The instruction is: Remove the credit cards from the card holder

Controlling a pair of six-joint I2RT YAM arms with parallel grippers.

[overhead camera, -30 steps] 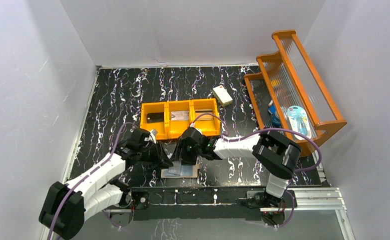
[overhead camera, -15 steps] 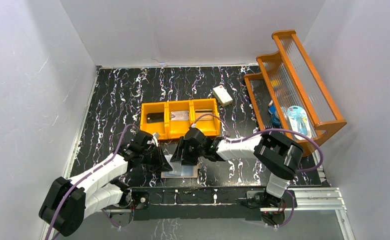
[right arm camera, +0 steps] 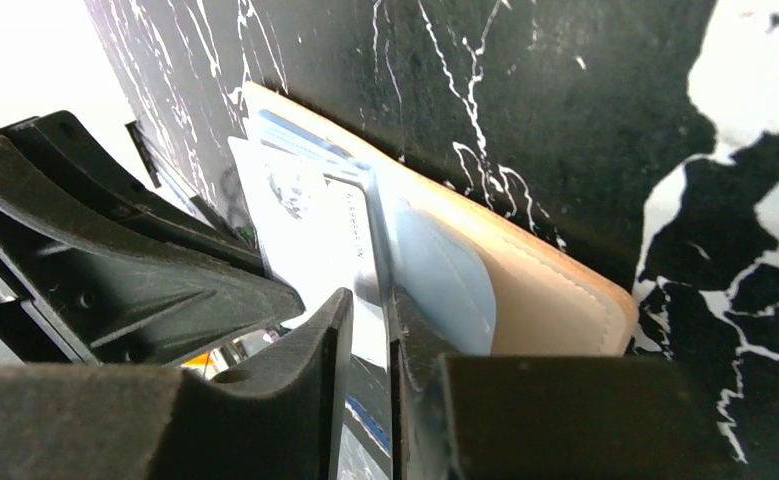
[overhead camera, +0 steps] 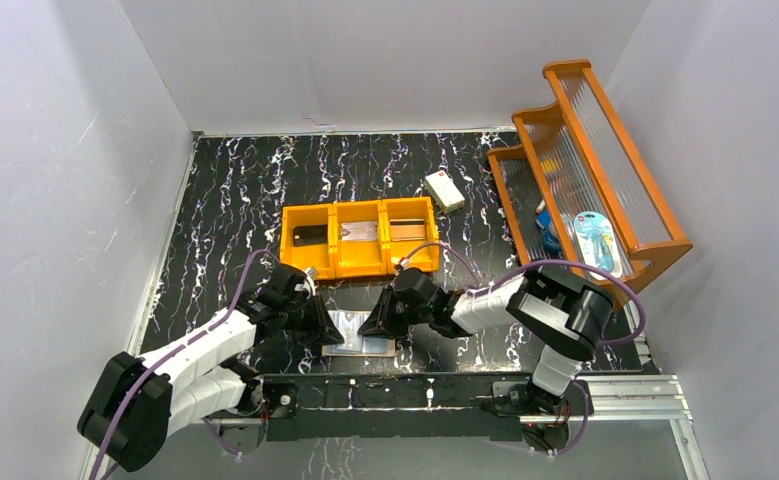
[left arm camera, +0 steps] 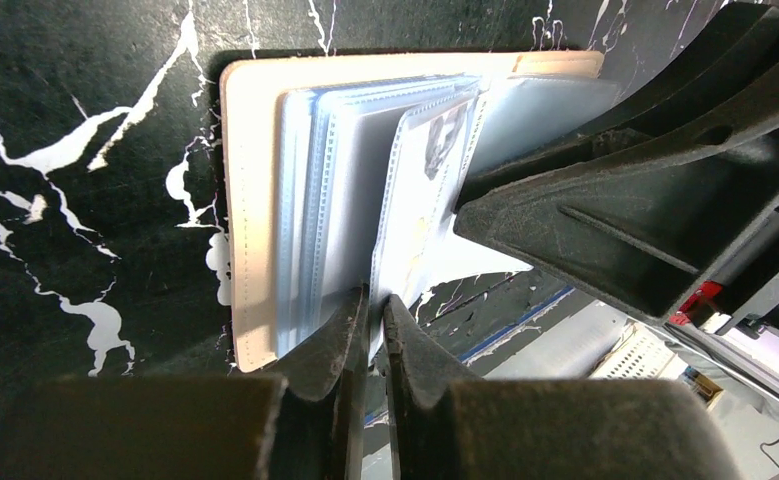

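Two arms meet over the card holder [overhead camera: 361, 338], which lies open on the table [overhead camera: 235, 180] at its near edge, peach cover down and clear pockets fanned upward. On the left, the left end effector [left arm camera: 373, 300] has its fingers pinched almost together on the lower edge of a clear pocket leaf [left arm camera: 410, 190], pinning it. In the middle, that leaf stands up from the holder with a white card [right arm camera: 350, 240] in it. Behind, an orange bin [overhead camera: 357, 268] holds a black card [overhead camera: 308, 235] and a silver card [overhead camera: 362, 231], so part of the job looks done. On the right, the right end effector [right arm camera: 367, 305] is narrowed onto the white card's near edge; whether it grips the card alone or the pocket with it, I can't quite tell.

This looks like the pull-out step for this card: one side anchors, the other draws. The next move, I'd judge, calls for a straight pull along the pocket's opening with the left side holding firm, so the holder doesn't lift or drag.
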